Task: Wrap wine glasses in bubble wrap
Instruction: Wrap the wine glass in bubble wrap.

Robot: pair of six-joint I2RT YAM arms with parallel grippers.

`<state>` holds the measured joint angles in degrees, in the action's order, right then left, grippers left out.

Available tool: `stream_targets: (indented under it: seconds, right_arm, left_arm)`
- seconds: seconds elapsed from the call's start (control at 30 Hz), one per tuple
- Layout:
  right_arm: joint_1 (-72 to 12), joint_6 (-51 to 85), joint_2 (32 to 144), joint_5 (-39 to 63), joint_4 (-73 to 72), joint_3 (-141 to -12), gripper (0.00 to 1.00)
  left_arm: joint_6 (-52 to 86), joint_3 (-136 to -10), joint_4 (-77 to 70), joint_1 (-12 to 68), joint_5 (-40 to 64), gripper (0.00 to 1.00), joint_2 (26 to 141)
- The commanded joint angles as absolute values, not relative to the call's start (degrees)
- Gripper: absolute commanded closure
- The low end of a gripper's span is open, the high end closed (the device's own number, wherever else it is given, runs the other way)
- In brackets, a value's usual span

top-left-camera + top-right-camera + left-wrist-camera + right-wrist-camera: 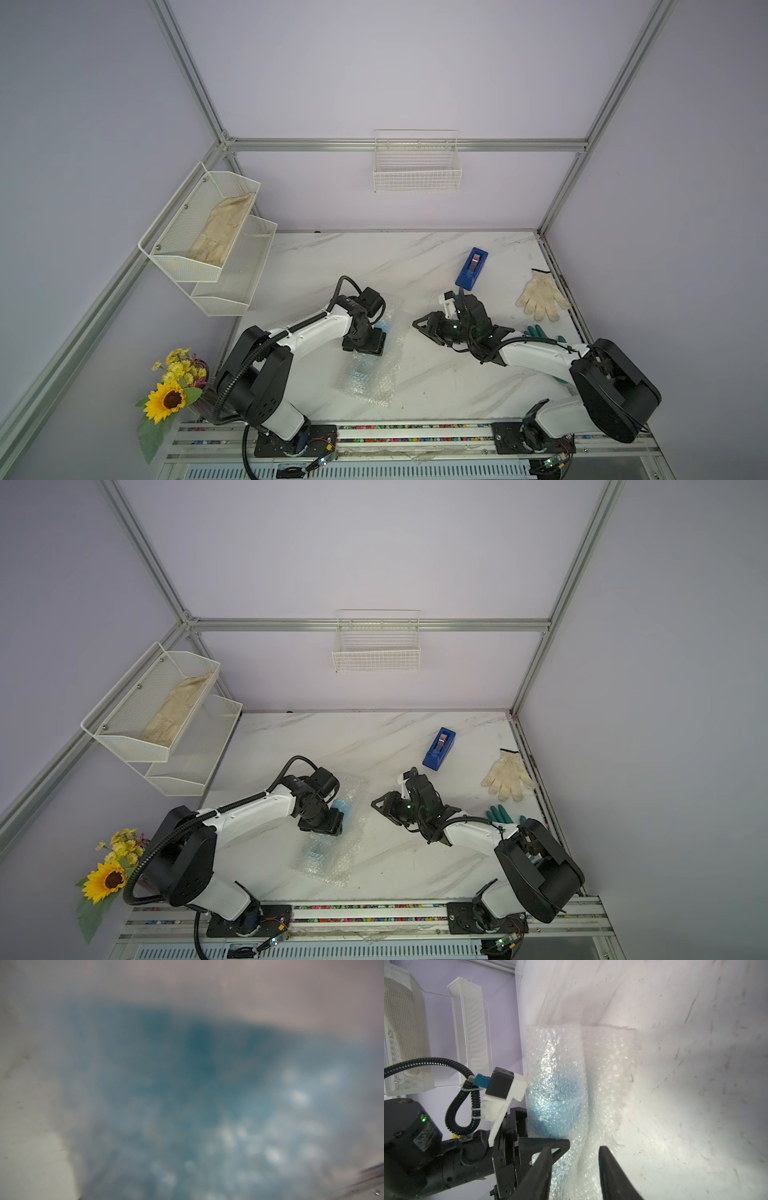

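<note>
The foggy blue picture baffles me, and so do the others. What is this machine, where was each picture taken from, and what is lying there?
Two robot arms stand at the front edge of a marble table. Two pictures look down from overhead and are almost alike. The other two come from small cameras on the arms' wrists.

The foggy one is from the left arm. Its camera is so close to a blue goblet covered by bubble wrap that everything blurs. That arm's jaws are down on the bundle, but whether they grip it cannot be told. The right arm is poised beside the wrap, with its jaws apart and empty.

Also on the table are a blue tape dispenser, a cream glove and a teal glove partly hidden by the right arm.
</note>
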<state>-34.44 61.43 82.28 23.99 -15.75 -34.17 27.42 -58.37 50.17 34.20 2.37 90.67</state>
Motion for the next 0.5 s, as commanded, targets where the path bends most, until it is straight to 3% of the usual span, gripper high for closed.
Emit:
stream_targets:
  seconds: [0.0,0.47]
  right_arm:
    - [-34.3,60.8,82.4,24.8,-15.5,-33.2,0.59]
    - [-34.2,63.8,89.3,26.8,-24.5,-33.5,0.59]
  left_arm:
    - [30.6,-65.4,57.6,34.8,-8.6,0.27,92.9]
    - [36.4,-78.6,68.4,40.0,-18.9,0.24,104.8]
